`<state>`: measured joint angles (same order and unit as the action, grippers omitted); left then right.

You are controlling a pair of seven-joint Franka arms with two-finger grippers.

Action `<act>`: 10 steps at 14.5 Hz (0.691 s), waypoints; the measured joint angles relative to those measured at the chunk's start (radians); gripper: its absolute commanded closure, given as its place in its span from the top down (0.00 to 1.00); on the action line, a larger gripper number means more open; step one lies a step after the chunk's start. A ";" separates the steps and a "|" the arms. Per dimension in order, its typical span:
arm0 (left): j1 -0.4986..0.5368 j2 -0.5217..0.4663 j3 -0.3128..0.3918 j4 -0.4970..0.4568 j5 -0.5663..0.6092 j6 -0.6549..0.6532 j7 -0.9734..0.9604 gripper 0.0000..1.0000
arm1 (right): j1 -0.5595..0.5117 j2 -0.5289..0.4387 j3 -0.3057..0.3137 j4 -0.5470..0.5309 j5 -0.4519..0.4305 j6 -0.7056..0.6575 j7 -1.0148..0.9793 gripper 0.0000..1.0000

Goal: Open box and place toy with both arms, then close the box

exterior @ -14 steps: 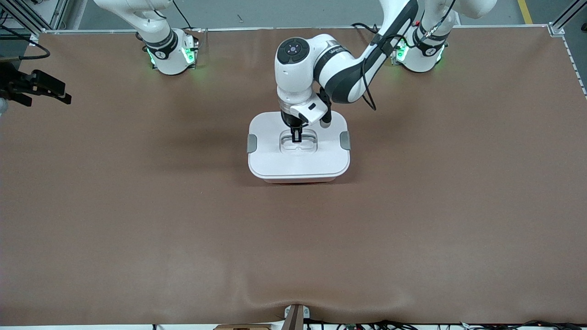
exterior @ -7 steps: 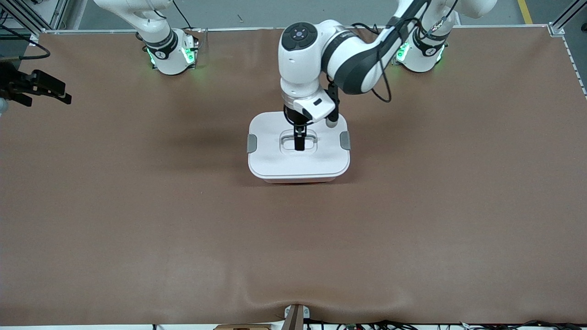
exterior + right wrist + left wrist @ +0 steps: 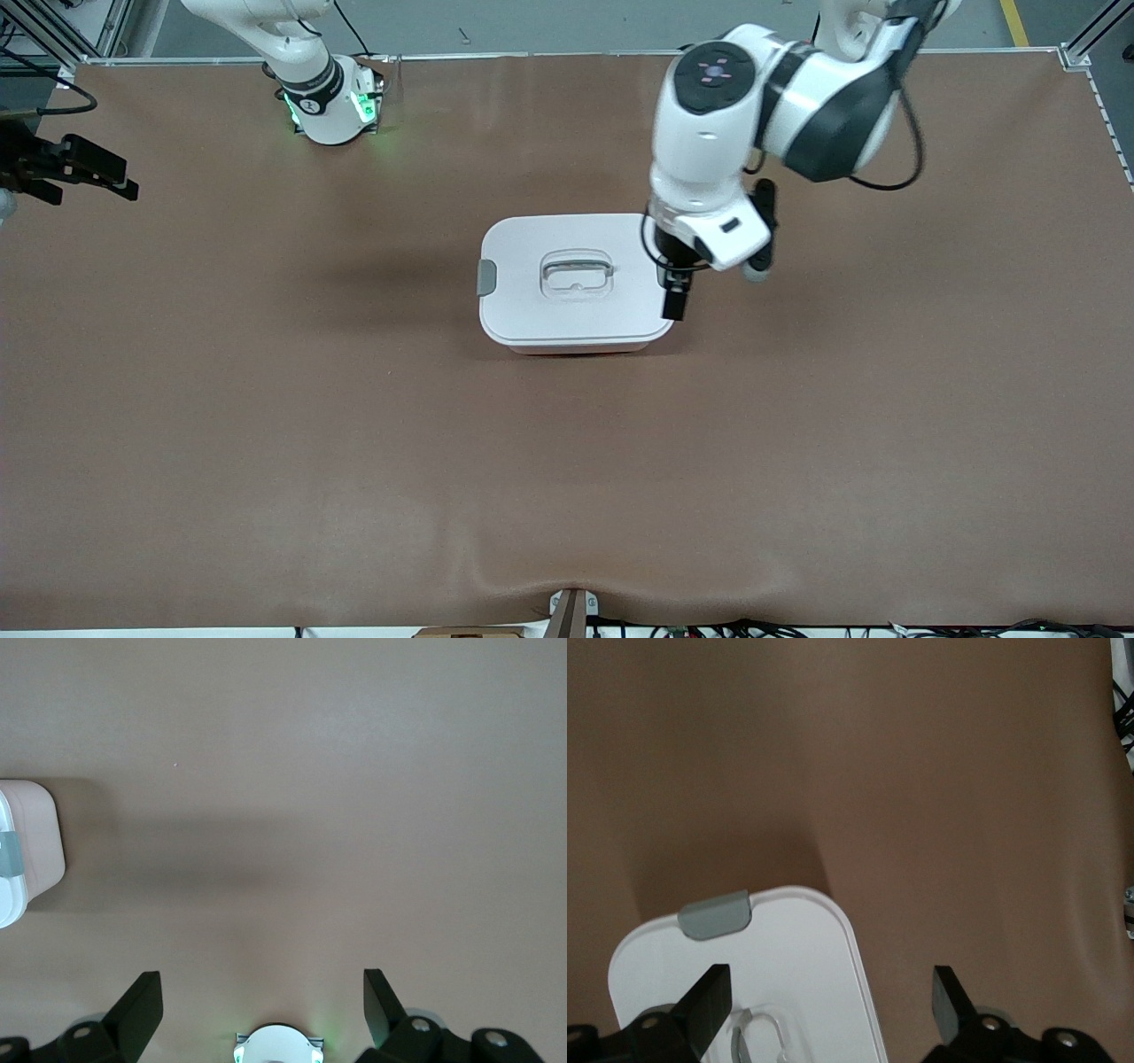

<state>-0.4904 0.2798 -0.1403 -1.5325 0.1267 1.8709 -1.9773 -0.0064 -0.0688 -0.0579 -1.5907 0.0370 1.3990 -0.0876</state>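
At frame centre, the lidded box (image 3: 576, 283) is lying with its long axis across the frame, bare tabletop (image 3: 354, 461) surrounding it. The left gripper (image 3: 673, 301) is hanging spread over its end; the right gripper (image 3: 75, 168), spread, is waiting at the upper-left edge.

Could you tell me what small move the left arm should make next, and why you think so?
Probably it should keep lifting clear of the box toward its own end of the table. The white lid sits flat on the tub, no toy is on the table, and the left tool, open and empty, hangs over the box's edge. The right tool waits open at its own end.
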 measured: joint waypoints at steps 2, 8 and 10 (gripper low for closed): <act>0.066 -0.017 0.000 0.000 -0.032 -0.011 0.116 1.00 | 0.000 0.003 0.000 -0.001 0.019 0.000 0.000 1.00; 0.243 -0.048 -0.001 0.002 -0.082 -0.066 0.525 1.00 | 0.000 0.026 0.000 -0.001 0.044 0.006 0.000 1.00; 0.296 -0.050 -0.002 0.018 -0.083 -0.083 0.635 1.00 | -0.006 0.031 -0.001 -0.002 0.044 0.005 0.001 1.00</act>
<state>-0.1940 0.2294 -0.1426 -1.5148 0.0440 1.7881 -1.3419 -0.0120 -0.0383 -0.0590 -1.5922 0.0810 1.4045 -0.0870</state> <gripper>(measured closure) 0.000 0.000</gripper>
